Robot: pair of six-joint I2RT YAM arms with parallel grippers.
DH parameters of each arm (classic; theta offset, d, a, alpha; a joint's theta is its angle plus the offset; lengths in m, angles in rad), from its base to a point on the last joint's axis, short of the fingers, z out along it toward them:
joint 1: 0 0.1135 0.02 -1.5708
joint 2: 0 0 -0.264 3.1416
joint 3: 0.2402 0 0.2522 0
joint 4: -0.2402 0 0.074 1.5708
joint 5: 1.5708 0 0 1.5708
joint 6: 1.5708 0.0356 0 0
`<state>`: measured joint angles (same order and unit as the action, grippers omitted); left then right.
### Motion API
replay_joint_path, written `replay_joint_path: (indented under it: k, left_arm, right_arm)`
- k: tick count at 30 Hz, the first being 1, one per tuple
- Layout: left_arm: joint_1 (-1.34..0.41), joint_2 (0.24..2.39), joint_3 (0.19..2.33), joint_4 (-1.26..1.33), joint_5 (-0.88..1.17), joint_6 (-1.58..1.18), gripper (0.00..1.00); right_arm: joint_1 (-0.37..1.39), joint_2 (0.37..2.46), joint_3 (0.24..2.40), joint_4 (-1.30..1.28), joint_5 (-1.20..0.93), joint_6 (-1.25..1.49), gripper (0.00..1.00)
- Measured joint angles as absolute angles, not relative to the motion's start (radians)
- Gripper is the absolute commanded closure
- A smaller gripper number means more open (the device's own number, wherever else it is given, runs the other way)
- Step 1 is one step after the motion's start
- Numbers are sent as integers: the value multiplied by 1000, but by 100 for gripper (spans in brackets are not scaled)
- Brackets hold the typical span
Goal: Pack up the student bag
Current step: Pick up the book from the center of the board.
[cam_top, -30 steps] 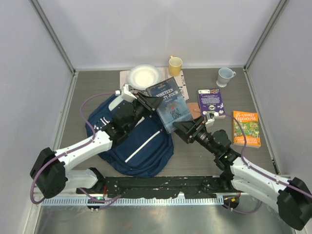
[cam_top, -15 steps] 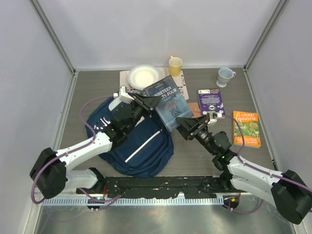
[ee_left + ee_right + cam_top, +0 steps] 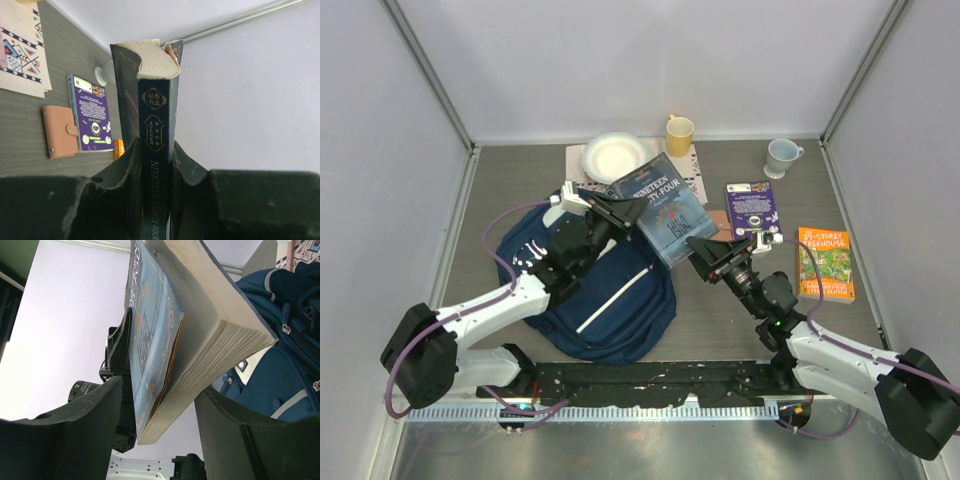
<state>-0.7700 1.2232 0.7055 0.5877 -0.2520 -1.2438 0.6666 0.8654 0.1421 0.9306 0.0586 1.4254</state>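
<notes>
Subject item: the student bag [image 3: 610, 300] lies flat on the tabletop [image 3: 520, 180], left of centre, partly beneath the left arm. Nothing shows inside it. Whether its main compartment stands unzipped cannot be told from any view.

Item in hand: a dark blue paperback, Nineteen Eighty-Four [image 3: 665, 210], is held in the air above the bag's far right edge. The left gripper [image 3: 155, 150] has its jaws clamped on the spine. The right gripper [image 3: 157, 405] has its jaws standing apart either side of the book's lower corner; a gap shows on the cover side, so no firm grip is evident there.

Step assessed: first book being presented for packing, with a two-arm handover or steadying in progress. Task judged early.

Next move requires: the right jaws to seat squarely on the page block before the left lets go, then the book turned edge-on to the bag's opening. A loose pinch risks the covers splaying.

Surroundings: a purple book [image 3: 753, 208], a brown wallet [image 3: 718, 226] and an orange book [image 3: 825, 263] lie to the right; a white bowl [image 3: 613, 156], yellow cup [image 3: 679, 133] and pale mug [image 3: 782, 156] stand at the far side.
</notes>
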Motion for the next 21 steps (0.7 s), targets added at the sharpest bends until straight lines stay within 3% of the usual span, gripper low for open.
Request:
replay_joint_path:
  k: [8,14,21]
  left_arm:
    - [-769,1185,622,604,-252,-1295,100]
    - [-769,1160,605,602,-246,-1310,100]
    - [-769,1151,576,601,-220,-1329,100]
  right_arm:
    - [667,909,142,971,57,1415,39]
    - [669,920,150,979,55,1398,50]
    - [669,944,171,981,41,1383,50]
